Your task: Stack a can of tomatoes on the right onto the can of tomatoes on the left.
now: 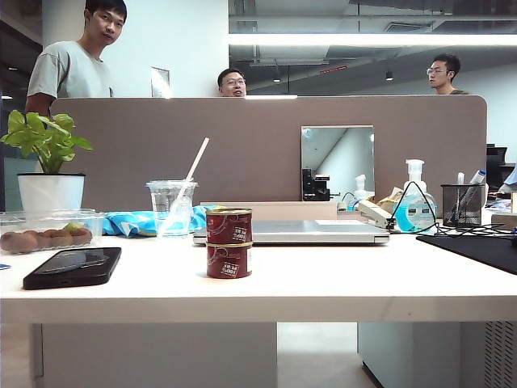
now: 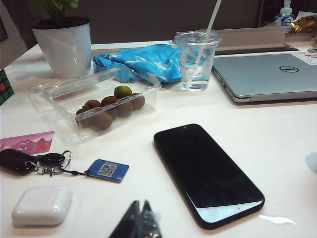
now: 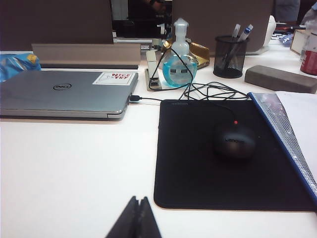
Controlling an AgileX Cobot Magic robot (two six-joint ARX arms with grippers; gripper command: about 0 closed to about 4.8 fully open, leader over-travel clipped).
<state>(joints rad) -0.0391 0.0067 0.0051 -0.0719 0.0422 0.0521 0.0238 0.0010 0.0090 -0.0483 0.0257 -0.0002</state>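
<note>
two red cans stand on the white table (image 1: 339,279), one right on top of the other. the top can (image 1: 229,225) sits straight on the bottom can (image 1: 229,261), and their sides line up. the stack is near the middle of the table, just in front of the closed grey laptop (image 1: 311,232).

the left gripper (image 2: 140,218) is low over the left part of the table. its two dark tips are pressed together and it holds nothing. a black phone (image 2: 205,171) lies flat just beside it. a white case (image 2: 42,204) and a bunch of keys with a blue tag (image 2: 107,170) lie near it too. farther back is a clear box of brown fruit (image 2: 106,109), a blue cloth (image 2: 143,62), a plastic cup with a straw (image 2: 196,59) and a white plant pot (image 2: 65,47).

the right gripper (image 3: 137,215) is low over the right part of the table. its tips are shut tight as well, with nothing between them. a black mouse pad (image 3: 218,158) lies beside it, and a dark mouse (image 3: 234,140) rests on the pad. behind the pad are a blue soap bottle (image 3: 179,67) and a mesh pen cup (image 3: 230,56).

neither gripper touches the cans, and neither wrist view shows the cans. three people (image 1: 77,56) are behind the brown wall at the back.
</note>
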